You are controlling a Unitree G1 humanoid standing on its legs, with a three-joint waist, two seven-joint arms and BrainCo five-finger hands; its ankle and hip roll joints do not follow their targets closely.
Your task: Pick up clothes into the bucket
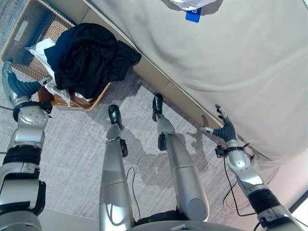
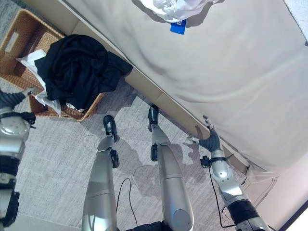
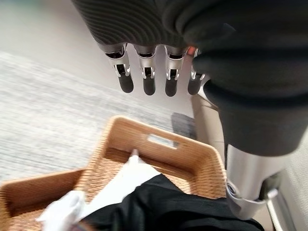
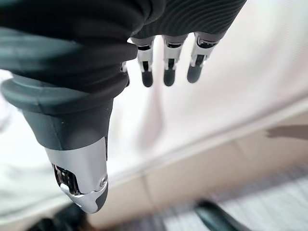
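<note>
A woven wicker basket (image 1: 30,23) stands on the carpet at the far left, beside the bed. A black garment (image 1: 89,57) is heaped in it and spills over its right rim, on top of a white cloth (image 1: 41,50). My left hand (image 1: 17,86) hovers just left of the basket's near corner, fingers (image 3: 144,82) straight and holding nothing. In the left wrist view the basket (image 3: 159,139) and black garment (image 3: 163,207) lie below the hand. My right hand (image 1: 225,129) is open at the bed's lower edge, fingers (image 4: 168,72) straight. A white garment (image 2: 173,8) lies on the bed.
The bed, under a beige sheet (image 1: 231,57), runs diagonally across the far and right side, with its pale base (image 1: 159,82) along the carpet. A small blue item (image 2: 178,26) lies by the white garment. Grey carpet (image 1: 72,144) spreads in front of the basket.
</note>
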